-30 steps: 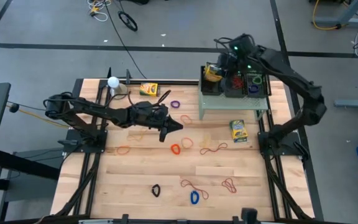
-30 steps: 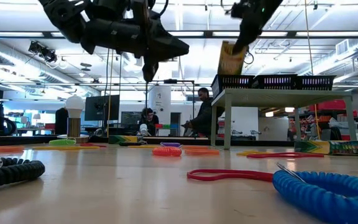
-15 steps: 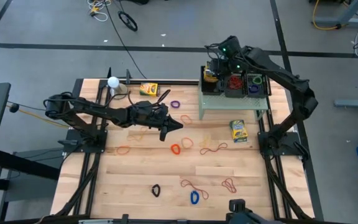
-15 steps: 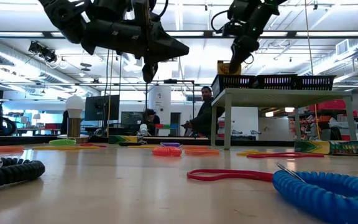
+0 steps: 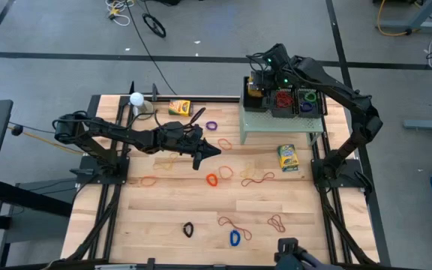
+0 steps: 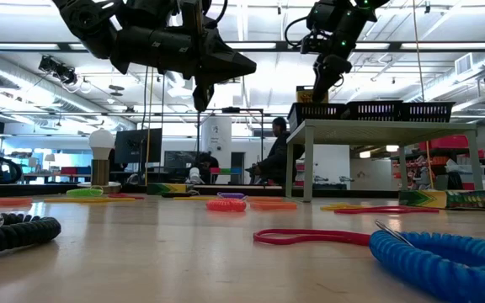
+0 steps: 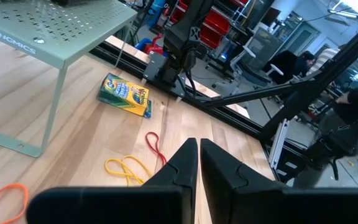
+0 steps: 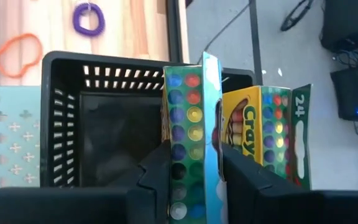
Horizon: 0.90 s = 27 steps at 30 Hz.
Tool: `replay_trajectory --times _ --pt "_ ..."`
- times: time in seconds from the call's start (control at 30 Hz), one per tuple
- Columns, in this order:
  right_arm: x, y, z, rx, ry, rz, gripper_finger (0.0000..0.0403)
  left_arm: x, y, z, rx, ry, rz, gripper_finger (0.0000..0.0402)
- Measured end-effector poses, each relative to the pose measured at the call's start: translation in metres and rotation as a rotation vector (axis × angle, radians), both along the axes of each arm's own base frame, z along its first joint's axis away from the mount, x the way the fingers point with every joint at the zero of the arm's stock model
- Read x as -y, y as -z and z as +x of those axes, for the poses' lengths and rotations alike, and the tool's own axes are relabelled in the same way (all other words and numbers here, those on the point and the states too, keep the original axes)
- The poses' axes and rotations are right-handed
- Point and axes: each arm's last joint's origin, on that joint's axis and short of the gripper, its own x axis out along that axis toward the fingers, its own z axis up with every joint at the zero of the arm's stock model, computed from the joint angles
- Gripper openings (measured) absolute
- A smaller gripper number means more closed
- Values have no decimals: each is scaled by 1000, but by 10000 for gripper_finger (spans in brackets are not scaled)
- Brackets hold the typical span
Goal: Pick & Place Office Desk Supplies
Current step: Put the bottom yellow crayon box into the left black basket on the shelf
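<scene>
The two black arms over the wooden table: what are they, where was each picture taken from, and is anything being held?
They are two robot arms, each ending in a two-finger gripper. One picture looks straight down from above, one looks level across the tabletop, and two come from cameras on the arms' wrists.

On the table lie scattered rubber bands, two crayon boxes and a white ball on a stand. At the back stands a pale green shelf carrying black mesh trays.

The right gripper is over the shelf, its fingers letting go of a crayon box standing upright inside one tray, next to another box. The left gripper hovers above the middle of the table, shut and holding nothing.
</scene>
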Motion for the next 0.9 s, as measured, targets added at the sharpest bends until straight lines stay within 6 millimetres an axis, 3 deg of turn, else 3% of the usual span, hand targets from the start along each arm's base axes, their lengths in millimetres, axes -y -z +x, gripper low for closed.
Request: replay_trajectory --times 0.73,0.9 --pt "4 -3 1 11 69 -56 133 12 0 1 -1 21 3 23" --pt "4 -3 1 11 82 -64 153 11 0 1 -2 20 0 23"
